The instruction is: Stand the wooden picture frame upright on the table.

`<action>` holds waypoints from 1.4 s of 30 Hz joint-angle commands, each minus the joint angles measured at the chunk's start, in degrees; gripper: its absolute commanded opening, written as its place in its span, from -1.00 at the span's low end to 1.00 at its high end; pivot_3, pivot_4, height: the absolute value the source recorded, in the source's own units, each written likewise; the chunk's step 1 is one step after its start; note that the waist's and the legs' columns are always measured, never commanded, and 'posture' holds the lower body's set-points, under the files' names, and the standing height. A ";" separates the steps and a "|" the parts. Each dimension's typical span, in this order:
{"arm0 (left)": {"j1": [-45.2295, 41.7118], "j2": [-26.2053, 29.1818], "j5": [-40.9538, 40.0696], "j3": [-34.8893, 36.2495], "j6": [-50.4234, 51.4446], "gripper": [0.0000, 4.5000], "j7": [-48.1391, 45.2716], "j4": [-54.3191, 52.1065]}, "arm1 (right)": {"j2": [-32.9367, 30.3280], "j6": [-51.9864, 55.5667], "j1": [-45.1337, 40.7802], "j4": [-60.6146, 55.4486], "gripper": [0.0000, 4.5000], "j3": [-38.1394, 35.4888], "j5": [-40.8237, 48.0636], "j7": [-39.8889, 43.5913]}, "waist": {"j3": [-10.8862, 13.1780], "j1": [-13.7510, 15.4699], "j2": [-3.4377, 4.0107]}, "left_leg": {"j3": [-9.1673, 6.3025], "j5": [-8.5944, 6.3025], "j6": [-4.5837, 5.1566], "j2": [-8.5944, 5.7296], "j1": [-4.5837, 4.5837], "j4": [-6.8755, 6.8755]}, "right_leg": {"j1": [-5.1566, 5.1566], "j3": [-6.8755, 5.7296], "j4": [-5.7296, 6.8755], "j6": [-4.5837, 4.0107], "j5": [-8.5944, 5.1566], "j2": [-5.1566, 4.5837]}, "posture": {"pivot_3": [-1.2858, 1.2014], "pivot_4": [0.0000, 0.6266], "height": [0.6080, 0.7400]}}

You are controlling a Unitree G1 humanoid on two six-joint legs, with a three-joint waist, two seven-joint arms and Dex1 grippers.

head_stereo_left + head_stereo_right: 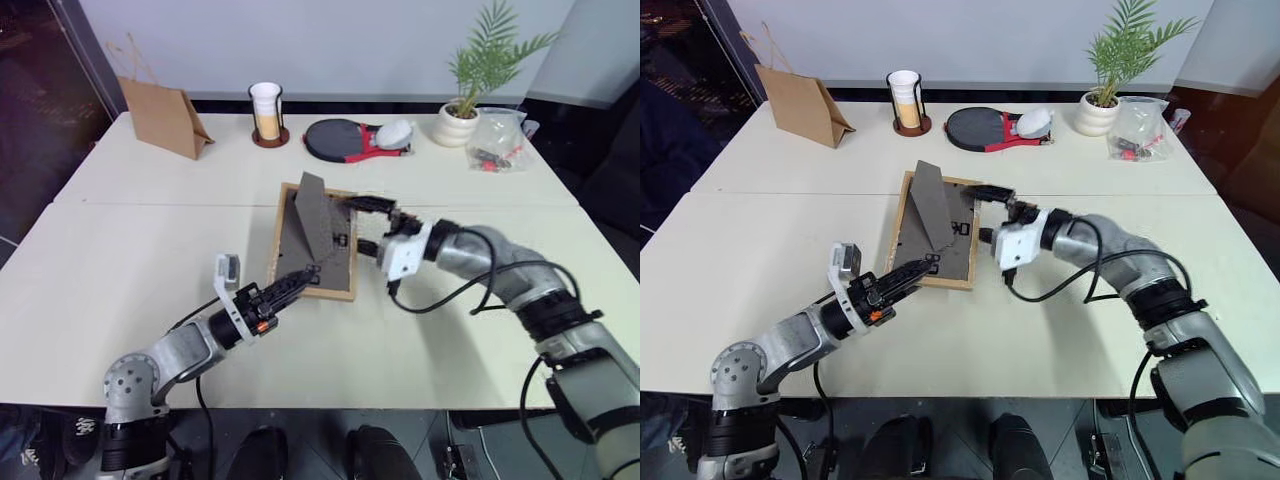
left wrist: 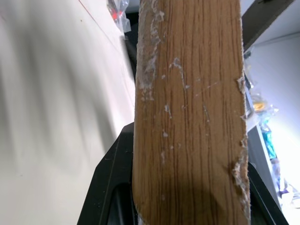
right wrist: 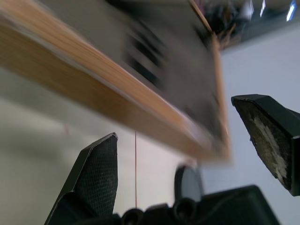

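At the middle of the table [image 1: 130, 230], just on my side of the seam between its two sections, the wooden picture frame [image 1: 345, 292] is face down with its dark back up and its triangular stand [image 1: 312, 215] folded out and pointing up. From my left eye I count one frame and two grippers. My left gripper [image 1: 297, 280] is clenched on the frame's near edge, though the fingertips merge with the dark backing and I cannot see how far they reach. My right gripper [image 1: 366, 226] has its two fingers spread wide at the frame's right edge, one above and one below, not pinching it. Along the far edge stand one brown paper bag [image 1: 163, 117], one cup in a black holder [image 1: 267, 113], one black paddle [image 1: 337, 138] with a white thing on its red handle, one potted plant [image 1: 462, 112] and one clear plastic bag [image 1: 498, 140].

My right eye shows the same layout, with the stand [image 1: 930, 207] in clearer profile.

My left wrist shows what the head cannot: the frame's wood grain [image 2: 192, 126] close up, flecked with pale residue, seated between my black fingers [image 2: 110, 183]; the rest is cut off.

My right wrist shows the frame's edge [image 3: 108, 91] as a blurred slanting band, with both fingers [image 3: 96, 171] released and apart, not touching the wood.
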 commanded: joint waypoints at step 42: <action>-0.76 40.88 44.39 -3.92 -17.65 0.98 -51.66 -2.25 | 7.62 66.76 -3.43 3.15 -0.51 -6.65 67.78 68.03 | 0.13 0.14 0.09 | -0.25 -0.20 0.34 0.05 0.04 -0.05 | 0.16 -0.39 0.02 -0.20 -0.08 -0.25 | 0.03 -0.52 1.00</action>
